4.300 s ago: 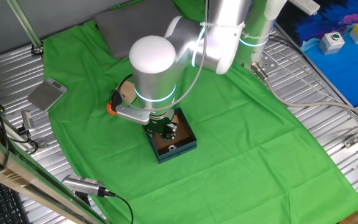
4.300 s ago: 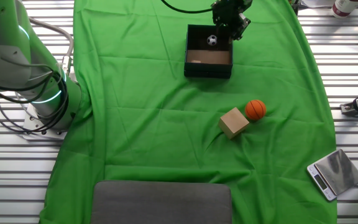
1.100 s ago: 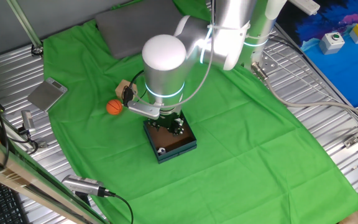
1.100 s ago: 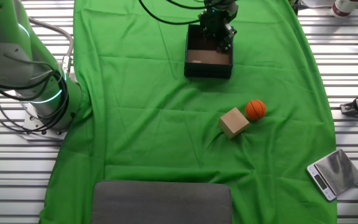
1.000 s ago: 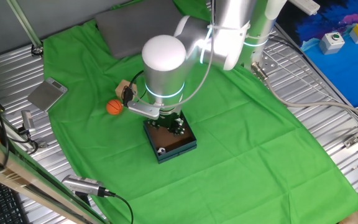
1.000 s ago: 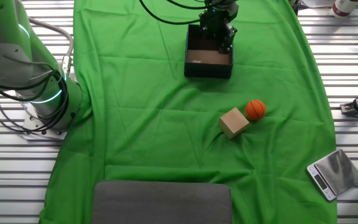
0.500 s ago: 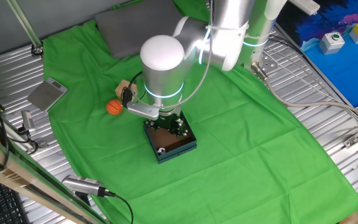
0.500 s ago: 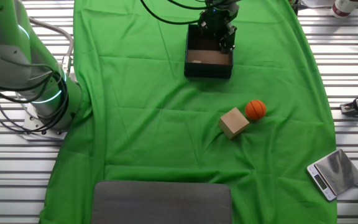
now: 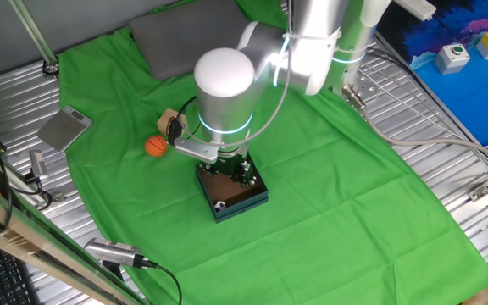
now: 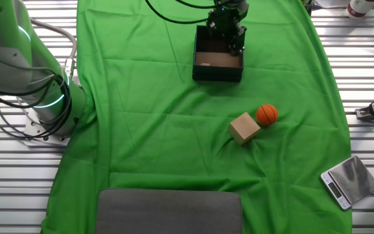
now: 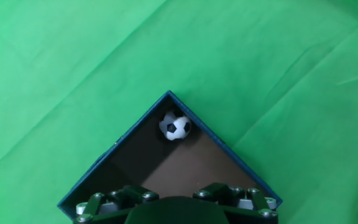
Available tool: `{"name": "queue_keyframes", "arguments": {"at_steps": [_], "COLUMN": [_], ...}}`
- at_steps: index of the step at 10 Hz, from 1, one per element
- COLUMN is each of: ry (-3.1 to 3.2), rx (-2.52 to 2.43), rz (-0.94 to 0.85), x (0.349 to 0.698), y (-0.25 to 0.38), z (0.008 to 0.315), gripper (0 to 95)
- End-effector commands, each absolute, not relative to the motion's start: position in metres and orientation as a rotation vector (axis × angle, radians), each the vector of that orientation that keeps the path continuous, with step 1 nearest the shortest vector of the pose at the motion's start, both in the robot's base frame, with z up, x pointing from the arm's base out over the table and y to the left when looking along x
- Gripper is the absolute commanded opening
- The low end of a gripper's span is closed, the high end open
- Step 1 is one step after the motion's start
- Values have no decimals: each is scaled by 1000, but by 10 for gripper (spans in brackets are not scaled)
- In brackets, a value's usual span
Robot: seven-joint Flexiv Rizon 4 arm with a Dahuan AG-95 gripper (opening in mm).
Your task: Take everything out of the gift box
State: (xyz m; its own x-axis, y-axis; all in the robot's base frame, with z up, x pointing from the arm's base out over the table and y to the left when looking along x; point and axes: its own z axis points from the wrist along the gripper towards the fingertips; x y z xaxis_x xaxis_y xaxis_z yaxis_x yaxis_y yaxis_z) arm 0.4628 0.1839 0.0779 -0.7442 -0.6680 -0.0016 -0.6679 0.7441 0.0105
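Observation:
The gift box (image 9: 246, 201), teal-walled with a brown floor, sits on the green cloth. A tiny soccer ball (image 11: 175, 126) lies in its far corner in the hand view and shows at the box's near corner (image 9: 219, 204) in one fixed view. My gripper (image 10: 228, 34) is held just above the box (image 10: 217, 67), away from that ball. Only its dark knuckles (image 11: 174, 206) show in the hand view; the fingertips and anything between them are hidden. An orange ball (image 10: 267, 114) and a wooden cube (image 10: 244, 127) lie on the cloth outside the box.
A flat grey pad (image 10: 171, 211) lies at one edge of the cloth and a small silver scale (image 10: 349, 181) on the metal table beside it. The arm's base (image 10: 44, 97) stands at the cloth's side. The arm's white elbow (image 9: 224, 80) hangs above the box.
Since about four seconds ago the gripper has moved a little sideways over the box and the elbow has shifted, uncovering the orange ball. Over the last second the gripper has opened wider.

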Motion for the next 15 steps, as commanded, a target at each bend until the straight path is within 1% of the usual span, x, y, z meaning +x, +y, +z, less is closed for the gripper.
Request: {"name": "queue_keyframes", "arguments": {"at_steps": [1,4,5,8,13,15], "ry": [-2981,-2988,-3004,-3088,-3091,-3075], "rx": [1143,1129,1112,1008,1026,1051], "rz": [-74,-71,-94,-113,-182,-151], "x": [462,462,462,463,464,463], "y": [183,185,186,186,187,187], "z": [79,83,83,84,86,86], "gripper": [570,570,380,380,380,380]}}
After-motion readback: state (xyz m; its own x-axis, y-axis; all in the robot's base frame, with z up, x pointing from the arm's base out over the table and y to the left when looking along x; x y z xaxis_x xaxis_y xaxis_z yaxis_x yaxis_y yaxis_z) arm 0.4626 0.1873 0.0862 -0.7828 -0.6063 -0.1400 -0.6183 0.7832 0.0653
